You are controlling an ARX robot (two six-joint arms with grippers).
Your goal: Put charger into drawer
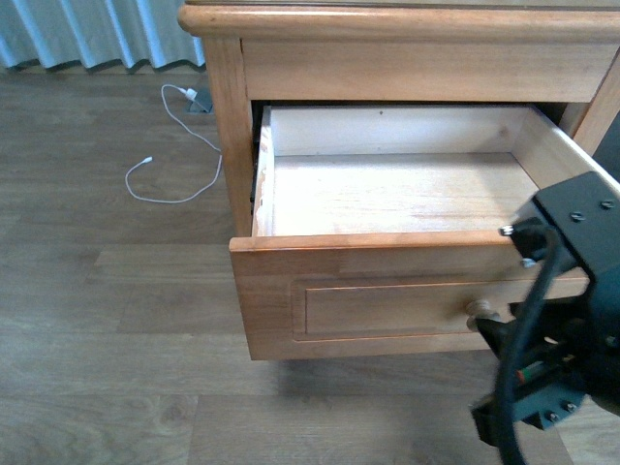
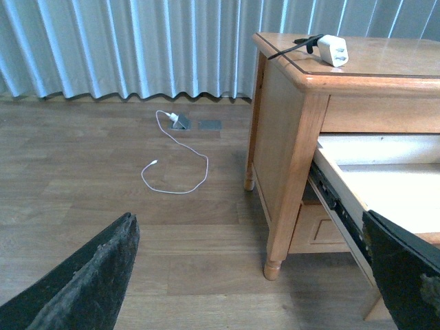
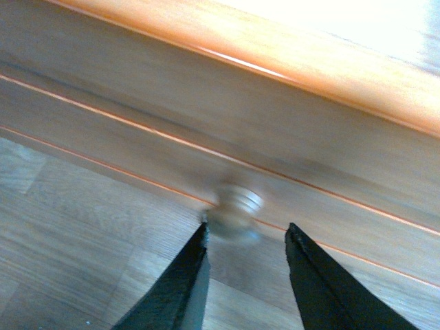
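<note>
The right gripper [image 3: 244,230], spread at the knob [image 3: 234,207], could bump the drawer [image 1: 387,300] shut, stranding the charger [image 2: 333,49] at twelve o'clock.

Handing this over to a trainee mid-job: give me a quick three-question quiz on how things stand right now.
1. True or false: the drawer is shut.
2. Where does the charger sit? A) on the floor by the curtain; B) on the cabinet top; C) inside the drawer.
3. Which part of the drawer lies at the fingertips of the right tool, and are the jaws closed on it?

Key
1. False: it stands open, with nothing visible inside.
2. B.
3. The knob; no, the jaws are open, one on either side of it.
</note>
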